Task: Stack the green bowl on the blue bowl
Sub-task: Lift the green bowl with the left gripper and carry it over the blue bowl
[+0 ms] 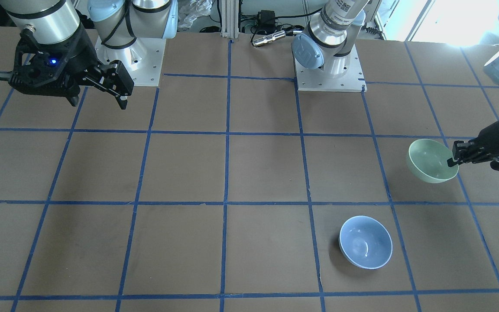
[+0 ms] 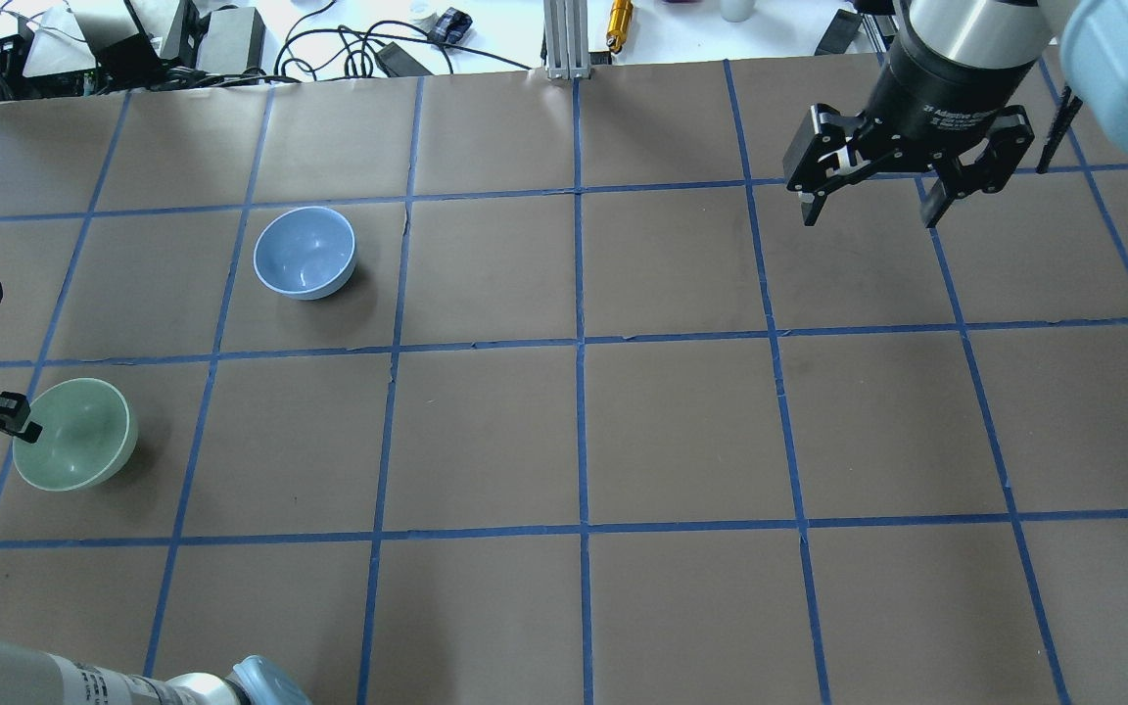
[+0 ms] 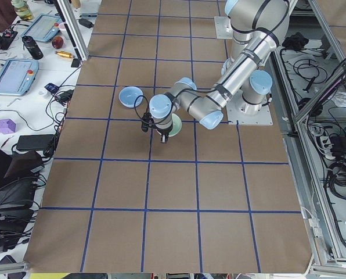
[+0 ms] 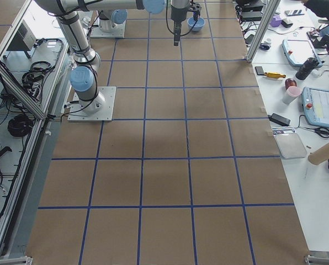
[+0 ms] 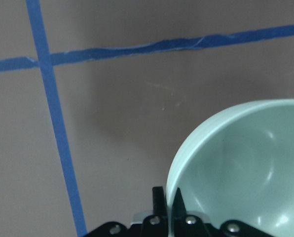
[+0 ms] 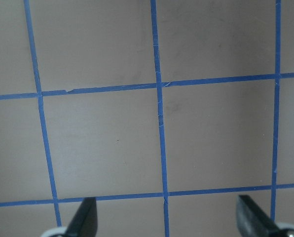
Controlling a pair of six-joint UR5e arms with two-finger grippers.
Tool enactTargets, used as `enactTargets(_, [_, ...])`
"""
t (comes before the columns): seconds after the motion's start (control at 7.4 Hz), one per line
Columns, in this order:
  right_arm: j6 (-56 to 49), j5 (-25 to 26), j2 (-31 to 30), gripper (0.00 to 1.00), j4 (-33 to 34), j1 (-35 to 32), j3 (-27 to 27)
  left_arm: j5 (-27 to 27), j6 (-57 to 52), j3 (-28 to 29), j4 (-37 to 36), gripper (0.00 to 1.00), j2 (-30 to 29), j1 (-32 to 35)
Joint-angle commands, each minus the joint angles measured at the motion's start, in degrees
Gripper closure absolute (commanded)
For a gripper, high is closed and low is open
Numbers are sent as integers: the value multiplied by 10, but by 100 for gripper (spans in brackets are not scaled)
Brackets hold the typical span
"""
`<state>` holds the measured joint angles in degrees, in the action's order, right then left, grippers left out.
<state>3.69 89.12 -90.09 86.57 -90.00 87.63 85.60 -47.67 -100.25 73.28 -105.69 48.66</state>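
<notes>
- One grip: left gripper [image 1: 452, 161] pinches the green bowl [image 1: 429, 160] by its rim.
- The blue bowl [image 1: 365, 248] lies forward, inward (left arm nearer).
- Far off, right gripper [image 2: 869, 217] gapes wide.

a robotics lab: two industrial arms [image 3: 242, 67] bolted through metal base plates [image 1: 349, 82] to a table [image 2: 681, 431] covered in brown paper and gridded with blue tape [image 2: 581, 431]. a teach pendant [image 4: 323, 107] lies on the bench at right, cable bundles [image 3: 335, 168] trail along the right edge, and an aluminium post [image 2: 564, 39] stands at top centre.
</notes>
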Motion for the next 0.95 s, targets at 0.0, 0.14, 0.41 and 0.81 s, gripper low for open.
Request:
enactTargets(0.0, [0,0,0,0,1,0,0,-10,113,65,38,100,-8,99])
enactTargets(0.14, [0,0,0,0,0,0,0,-11,189,78,37,100,-19,131])
enactTargets(0.41, [0,0,0,0,1,0,0,-11,280,87,-4,100,-45,196])
enactTargets(0.81, [0,0,0,0,0,0,1,-10,322,104,-53,100,-98,217])
